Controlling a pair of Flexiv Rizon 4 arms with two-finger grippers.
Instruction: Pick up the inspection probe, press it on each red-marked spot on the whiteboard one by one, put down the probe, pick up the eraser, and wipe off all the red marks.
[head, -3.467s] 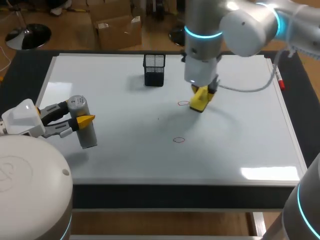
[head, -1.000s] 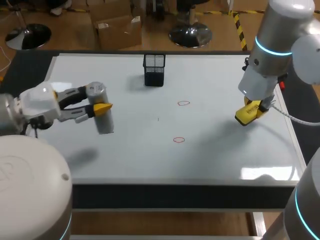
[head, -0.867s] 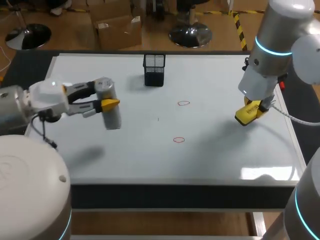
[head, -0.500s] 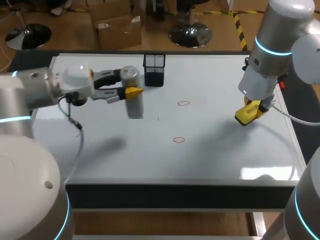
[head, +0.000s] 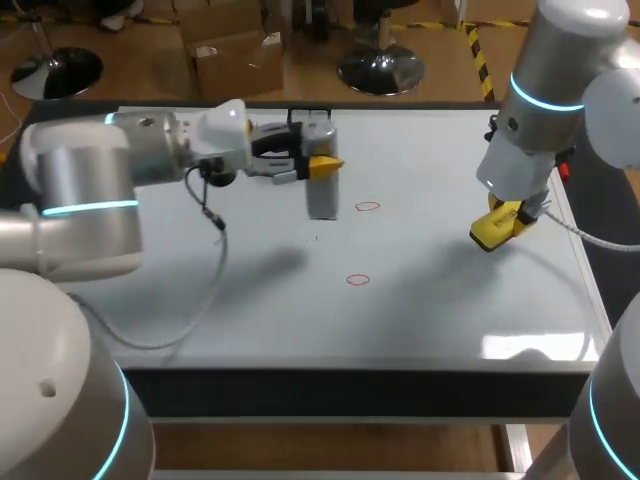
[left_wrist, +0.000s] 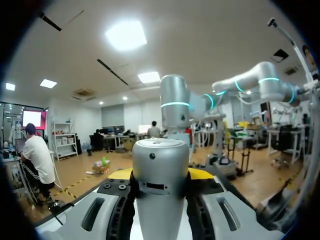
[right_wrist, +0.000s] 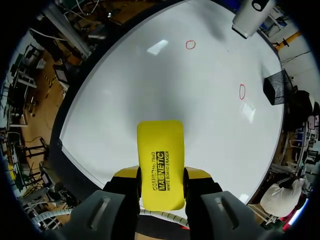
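The probe (head: 321, 196) has been carried rightward over the whiteboard (head: 200, 300) to near the far red mark (head: 368, 207), pinched upright in the left hand (head: 318, 161). The eraser (head: 493, 228) is clamped in the right hand (head: 505, 214).

Head camera high behind, looks down on whiteboard (head: 250, 320); right wrist shares it; left wrist faces room.

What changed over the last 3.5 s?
Left gripper, shut on the inspection probe, carried it from the whiteboard's left edge across to beside the far red mark. Right gripper took the eraser from that mark to the right side. Both marks unchanged.
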